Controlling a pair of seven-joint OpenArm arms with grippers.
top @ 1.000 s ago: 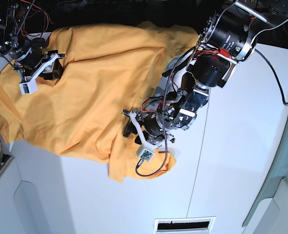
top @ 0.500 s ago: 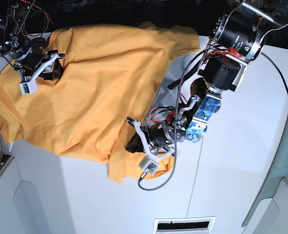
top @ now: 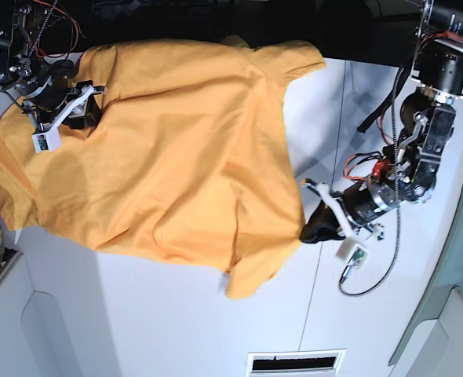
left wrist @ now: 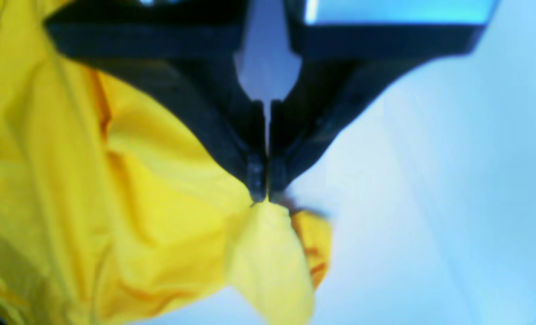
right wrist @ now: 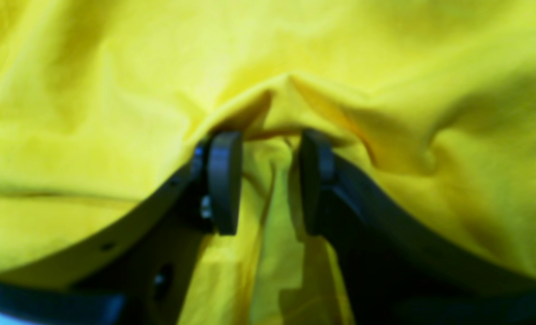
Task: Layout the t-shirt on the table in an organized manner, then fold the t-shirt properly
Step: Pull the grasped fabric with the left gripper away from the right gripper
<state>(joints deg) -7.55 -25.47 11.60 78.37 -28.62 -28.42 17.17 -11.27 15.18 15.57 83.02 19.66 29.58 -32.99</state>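
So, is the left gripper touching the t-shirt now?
Touching. In the left wrist view the left gripper is shut, with a pinch of the t-shirt fabric caught right at its tips.

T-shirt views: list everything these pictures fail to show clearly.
- Base view: the t-shirt runs off the left edge, its top merges into the dark background, and the right gripper covers the fabric beneath it.
- Right wrist view: blurred; cloth fills the frame, so the table and the shirt's outline are hidden.
- Left wrist view: blurred; the left gripper hides the pinched fabric edge, and the shirt is cut off on the left.
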